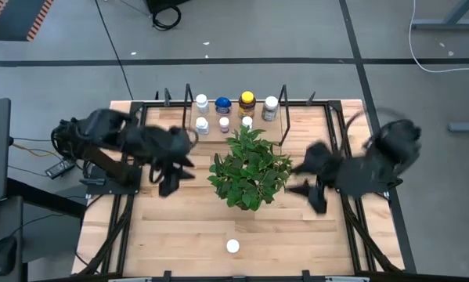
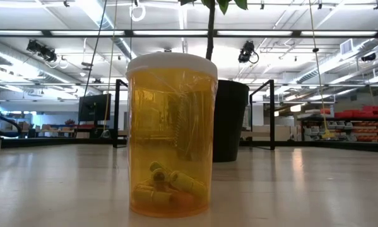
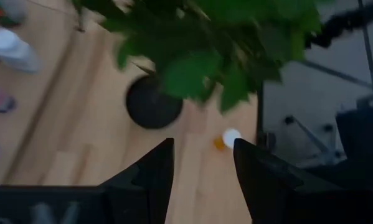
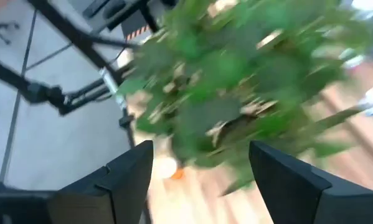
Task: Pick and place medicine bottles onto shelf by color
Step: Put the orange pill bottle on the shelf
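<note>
Left gripper (image 1: 170, 178) hovers over the table left of the potted plant (image 1: 250, 168), fingers spread apart, nothing between them; its wrist view shows both fingers (image 3: 150, 177) with wood and, far below, an amber bottle in the gap. Right gripper (image 1: 311, 196) hovers right of the plant, also spread wide and empty, its fingers (image 4: 127, 174) framing blurred leaves.

Shelf (image 1: 226, 106): black wire rack at the far edge of the table, behind the plant. Bottles at the shelf, back row left to right: white (image 1: 201, 103), blue (image 1: 222, 104), amber with yellow cap (image 1: 247, 103), white (image 1: 270, 108). Front row: three smaller white ones (image 1: 202, 124), (image 1: 224, 124), (image 1: 247, 122), the last just at the plant's far leaves.

One amber bottle with white cap (image 1: 232, 247) stands upright alone at the near edge of the table, well apart from both grippers. Low view: it stands large in the frame (image 2: 170, 135), yellow capsules lying in its bottom. The plant's black pot (image 2: 230, 120) stands behind it.
</note>
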### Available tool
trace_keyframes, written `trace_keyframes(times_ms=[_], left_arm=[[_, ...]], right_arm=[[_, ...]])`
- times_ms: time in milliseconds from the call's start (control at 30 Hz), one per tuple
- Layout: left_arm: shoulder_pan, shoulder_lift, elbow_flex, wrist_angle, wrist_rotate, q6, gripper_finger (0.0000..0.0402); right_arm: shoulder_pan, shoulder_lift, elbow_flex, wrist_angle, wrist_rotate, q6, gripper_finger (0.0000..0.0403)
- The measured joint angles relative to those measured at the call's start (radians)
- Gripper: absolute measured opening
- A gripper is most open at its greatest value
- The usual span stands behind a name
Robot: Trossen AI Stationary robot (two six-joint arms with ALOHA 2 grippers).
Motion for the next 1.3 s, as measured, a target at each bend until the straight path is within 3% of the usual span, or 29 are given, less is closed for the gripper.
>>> trace_keyframes(times_ms=[200, 333, 467, 767, 1033, 1300], left_arm=[[-0.192, -0.002, -0.122, 0.079, -0.005, -0.043, 0.0172], [-0.286, -0.001, -0.249, 0.166, -0.009, -0.09, 0.0172], [-0.361, -0.002, -0.374, 0.254, -0.02, -0.159, 0.0172], [-0.474, -0.002, -0.618, 0.455, -0.065, -0.342, 0.0172], [-0.508, -0.003, -0.636, 0.51, -0.078, -0.508, 0.0172], [-0.554, -0.003, -0.636, 0.485, -0.08, -0.62, 0.0172]], right_arm=[[0.086, 0.142, -0.002, 0.058, 0.009, 0.069, 0.0271], [0.11, 0.234, -0.002, 0.187, 0.011, 0.078, 0.0271], [0.115, 0.324, -0.002, 0.316, 0.011, 0.018, 0.0271], [0.114, 0.462, -0.002, 0.322, 0.011, -0.006, 0.0299], [0.113, 0.585, -0.001, 0.339, 0.039, -0.026, 0.0338], [0.065, 0.687, -0.001, 0.383, 0.004, 0.032, 0.034]])
